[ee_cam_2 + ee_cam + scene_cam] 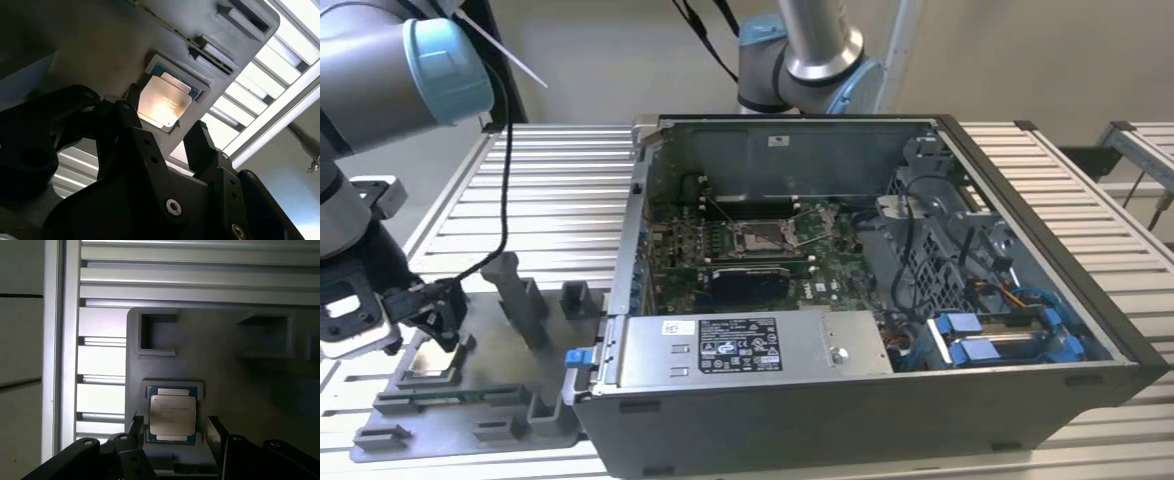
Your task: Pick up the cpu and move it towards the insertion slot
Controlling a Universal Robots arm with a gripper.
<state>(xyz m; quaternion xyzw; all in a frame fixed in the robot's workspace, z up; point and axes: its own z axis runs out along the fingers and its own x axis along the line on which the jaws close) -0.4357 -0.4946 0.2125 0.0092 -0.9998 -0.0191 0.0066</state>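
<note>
One small, square, silvery cpu [172,414] lies in a recess of a grey plastic tray [240,385]; the jaws of the black gripper [174,427] stand open, straddling it.

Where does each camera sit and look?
Exterior view: off the arm, looking down on computer case, insertion slot, grey tray; arm and gripper show.
First wrist view: on the arm, facing the cpu between open fingers.
Second wrist view: on the arm, slanting at the cpu past the fingers.
Both wrist views share cpu, grey tray, gripper.
</note>
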